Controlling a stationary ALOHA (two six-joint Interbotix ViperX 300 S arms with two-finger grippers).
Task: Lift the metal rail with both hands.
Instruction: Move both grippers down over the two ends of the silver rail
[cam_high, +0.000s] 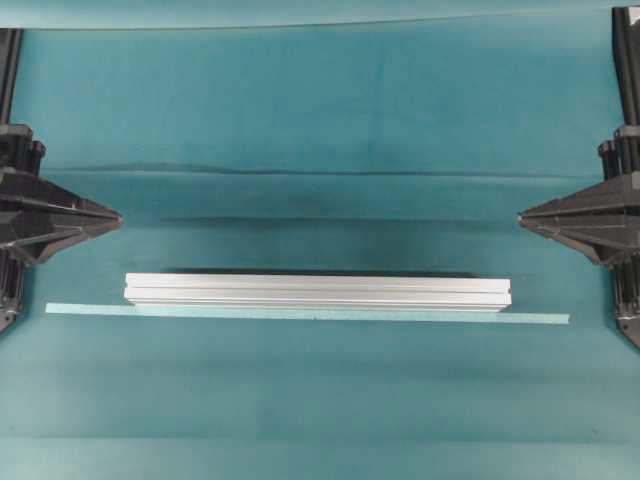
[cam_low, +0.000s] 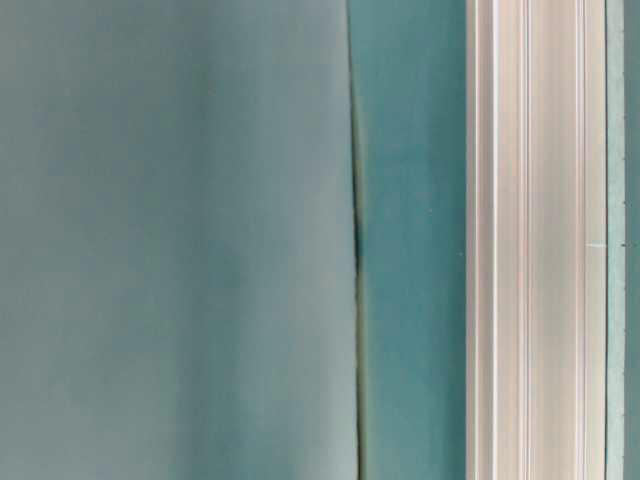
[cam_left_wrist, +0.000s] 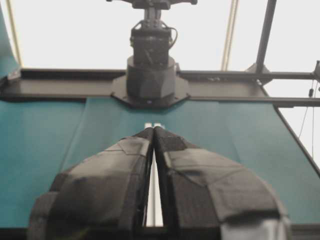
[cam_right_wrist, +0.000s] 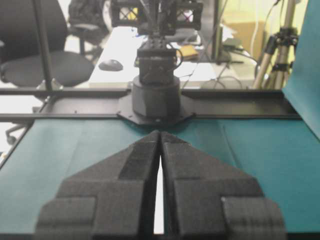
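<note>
On the wrinkled teal cloth table (cam_high: 320, 120), the long grooved silver metal rail (cam_high: 318, 291) lies flat, well apart from the clenched, empty black left gripper (cam_high: 118, 216) and right gripper (cam_high: 521, 216).

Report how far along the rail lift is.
Nothing is done yet. The metal rail lies flat on the teal cloth beside the pale strip. The left gripper and right gripper sit shut at the sides, holding nothing. Reaching, grasping and lifting remain.

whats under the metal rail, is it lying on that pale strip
The metal rail lies on the teal cloth. The pale strip runs along its near edge, sticking out past both ends. Whether the strip's edge is tucked under the rail cannot be seen.
</note>
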